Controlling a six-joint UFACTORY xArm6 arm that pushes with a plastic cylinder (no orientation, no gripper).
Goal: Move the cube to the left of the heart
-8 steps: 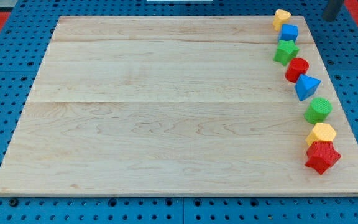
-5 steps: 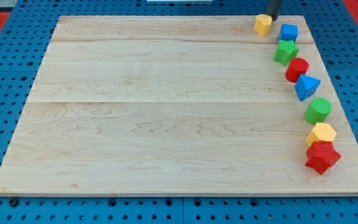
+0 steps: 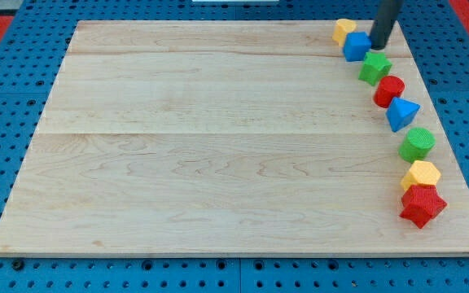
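Observation:
The blue cube (image 3: 356,46) sits near the board's top right corner, touching the yellow heart (image 3: 344,31), which lies just up and to its left. My tip (image 3: 379,45) is down on the board right against the cube's right side. The dark rod rises from it to the view's top edge.
Below the cube a curved line of blocks runs down the wooden board's right edge (image 3: 454,163): a green star (image 3: 374,67), a red cylinder (image 3: 389,90), a blue triangle (image 3: 401,113), a green cylinder (image 3: 417,144), a yellow hexagon (image 3: 421,174) and a red star (image 3: 422,204).
The heart was pushed left from the corner. My tip then moved right and down to the cube's right side and slid the cube left and down until it touches the heart.

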